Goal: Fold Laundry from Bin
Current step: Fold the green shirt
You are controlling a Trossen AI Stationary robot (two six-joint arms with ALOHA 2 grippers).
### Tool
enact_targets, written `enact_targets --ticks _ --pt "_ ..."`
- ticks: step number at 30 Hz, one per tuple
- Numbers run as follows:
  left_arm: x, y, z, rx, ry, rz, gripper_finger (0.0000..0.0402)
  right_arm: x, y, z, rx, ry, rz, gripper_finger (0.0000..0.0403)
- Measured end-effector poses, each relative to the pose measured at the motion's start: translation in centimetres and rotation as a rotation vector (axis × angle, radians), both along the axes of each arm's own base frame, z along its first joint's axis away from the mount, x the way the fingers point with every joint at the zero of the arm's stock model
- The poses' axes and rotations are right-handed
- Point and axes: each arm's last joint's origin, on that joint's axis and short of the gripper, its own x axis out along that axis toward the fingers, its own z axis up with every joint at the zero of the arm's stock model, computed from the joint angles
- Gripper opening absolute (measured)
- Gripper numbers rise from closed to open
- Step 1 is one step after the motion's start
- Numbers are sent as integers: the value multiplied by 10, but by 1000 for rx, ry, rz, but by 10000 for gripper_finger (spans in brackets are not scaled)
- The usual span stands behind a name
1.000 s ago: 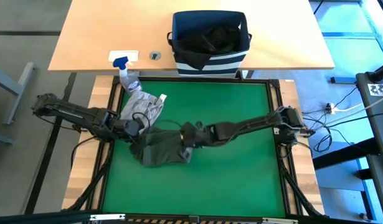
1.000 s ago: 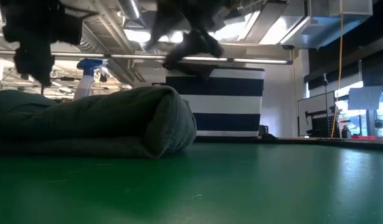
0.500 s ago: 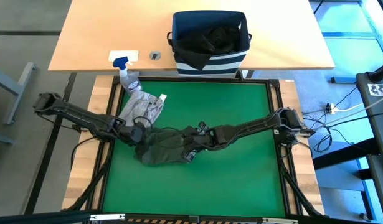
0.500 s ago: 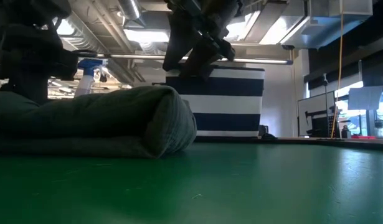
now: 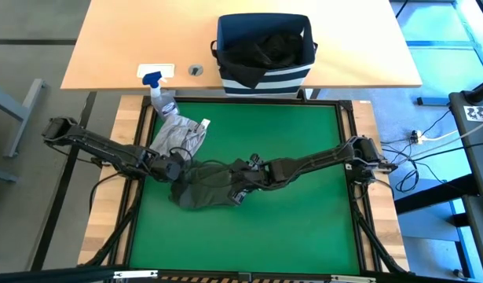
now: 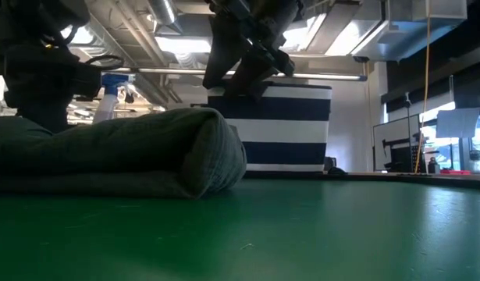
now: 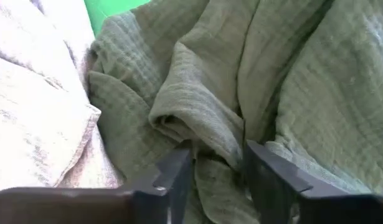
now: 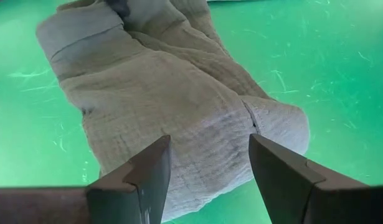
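step: folding dark olive garment (image 5: pixel 206 187) lying bunched at middle left of green desk (image 5: pixel 304 204) | left tool (image 7: pixel 217 168): closing around a raised fold, likely to pick an edge | right tool (image 8: pixel 207 165): released, above far end, probably to steady | grey garment (image 5: pixel 177 135) beside, upper left | bin (image 5: pixel 265 49) top centre, black garment (image 5: pixel 266 45) inside

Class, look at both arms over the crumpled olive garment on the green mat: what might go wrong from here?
1. The left tool straddles a fold of the dark olive green cloth garment; it may pinch several layers.
2. The light grey cloth garment lies against the olive one, so pulling may drag it.
3. The open right tool hovers over the olive bundle; the arms could crowd each other.
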Motion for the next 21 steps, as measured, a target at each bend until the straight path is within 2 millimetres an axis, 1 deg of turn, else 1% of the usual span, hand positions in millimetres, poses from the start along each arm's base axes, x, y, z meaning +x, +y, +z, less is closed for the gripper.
enact_targets --ticks 8,11,13,15,16,18,21 --pt "4 -1 1 10 -42 -48 71 0 0 0 14 -14 -45 213" --pt "-1 0 -12 14 -28 -48 51 0 0 0 15 -14 -46 213" --pt "-4 0 -21 -13 -33 -62 37 0 0 0 16 -14 -46 213" --pt "-5 -1 -26 -34 -43 -74 17 0 0 0 20 -16 -50 213" --pt "-4 -1 -24 -34 -51 -82 9 0 0 0 22 -17 -54 213" --pt "-1 -1 -14 -19 -71 -113 6 0 0 0 26 -17 -57 213" --pt "3 -1 13 20 -91 -160 4 0 0 0 27 -17 -57 213"
